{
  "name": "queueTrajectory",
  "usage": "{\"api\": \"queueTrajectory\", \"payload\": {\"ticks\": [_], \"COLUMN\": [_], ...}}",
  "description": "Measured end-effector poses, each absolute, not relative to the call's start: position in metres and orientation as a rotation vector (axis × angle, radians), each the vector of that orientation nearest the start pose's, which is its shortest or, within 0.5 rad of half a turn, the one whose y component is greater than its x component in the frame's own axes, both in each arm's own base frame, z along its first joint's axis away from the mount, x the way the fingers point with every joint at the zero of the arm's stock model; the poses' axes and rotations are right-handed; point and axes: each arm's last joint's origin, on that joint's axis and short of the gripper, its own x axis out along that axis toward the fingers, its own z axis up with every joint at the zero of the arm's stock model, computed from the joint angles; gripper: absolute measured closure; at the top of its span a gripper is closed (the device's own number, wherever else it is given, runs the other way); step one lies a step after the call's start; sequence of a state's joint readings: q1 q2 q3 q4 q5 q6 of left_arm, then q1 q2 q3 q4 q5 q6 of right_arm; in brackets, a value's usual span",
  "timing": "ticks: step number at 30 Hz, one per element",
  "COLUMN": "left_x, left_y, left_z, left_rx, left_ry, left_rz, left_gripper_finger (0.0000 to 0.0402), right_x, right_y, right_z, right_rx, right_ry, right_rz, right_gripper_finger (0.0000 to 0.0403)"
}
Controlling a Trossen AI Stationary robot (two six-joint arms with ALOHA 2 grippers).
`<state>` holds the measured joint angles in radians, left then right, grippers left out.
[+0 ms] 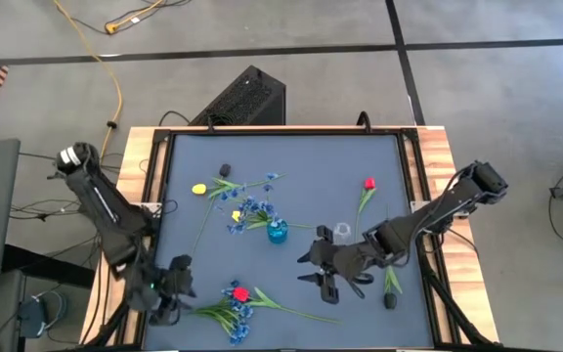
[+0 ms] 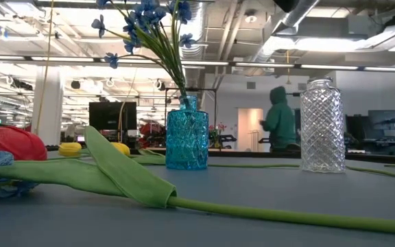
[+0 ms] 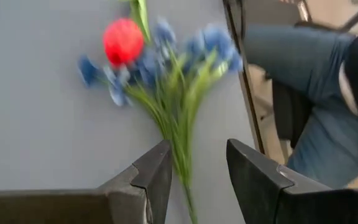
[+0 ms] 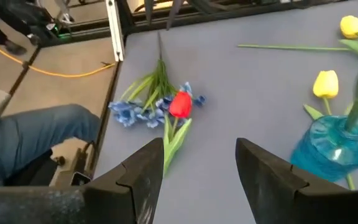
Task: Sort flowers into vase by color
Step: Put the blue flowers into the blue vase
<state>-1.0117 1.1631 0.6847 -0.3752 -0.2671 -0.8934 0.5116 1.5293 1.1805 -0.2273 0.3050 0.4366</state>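
Note:
A blue spray [image 1: 231,315] lies on the grey table near its near edge, and a red tulip [image 1: 241,292] lies on its side beside it. My left gripper [image 3: 197,174] is open; its fingers stand on either side of the spray's green stems [image 3: 180,162], well above them. My right gripper [image 1: 316,269] is open and empty near the table's middle, facing the tulip [image 4: 180,104]. A blue glass vase [image 1: 278,233] stands upright with a blue spray [image 2: 149,27] in it. A clear glass vase [image 1: 341,233] stands to its right. Two yellow tulips [image 1: 199,189] [image 1: 235,216], another red tulip [image 1: 368,184] and another blue spray [image 1: 252,184] lie farther back.
Two small dark objects [image 1: 225,170] [image 1: 390,301] lie on the table. The red tulip's long stem and leaf [image 2: 125,171] stretch toward the right near the front edge. A person's jeans-clad legs [image 3: 303,68] are just beyond the near edge. A black box [image 1: 242,98] stands behind the table.

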Motion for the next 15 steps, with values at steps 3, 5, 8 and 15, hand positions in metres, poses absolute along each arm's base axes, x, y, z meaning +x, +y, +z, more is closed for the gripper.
{"api": "queueTrajectory", "payload": {"ticks": [3, 5, 8, 15], "left_x": [0.118, 0.114, 0.109, 0.109], "left_y": [-0.198, -0.207, -0.219, -0.232], "left_z": [0.205, 0.199, 0.191, 0.165], "left_rx": [-0.341, -0.374, -0.393, -0.313], "left_ry": [0.988, 1.019, 1.028, 1.065], "left_rz": [-0.311, -0.312, -0.314, -0.288], "left_gripper_finger": [0.0260, 0.0260, 0.0260, 0.0252], "right_x": [0.307, 0.309, 0.317, 0.326], "right_y": [0.170, 0.180, 0.191, 0.204], "right_z": [0.280, 0.270, 0.259, 0.238], "right_rx": [0.194, 0.180, 0.194, 0.235], "right_ry": [0.533, 0.540, 0.518, 0.521], "right_rz": [0.089, 0.102, 0.115, 0.111], "right_gripper_finger": [0.0178, 0.0178, 0.0178, 0.0178]}}
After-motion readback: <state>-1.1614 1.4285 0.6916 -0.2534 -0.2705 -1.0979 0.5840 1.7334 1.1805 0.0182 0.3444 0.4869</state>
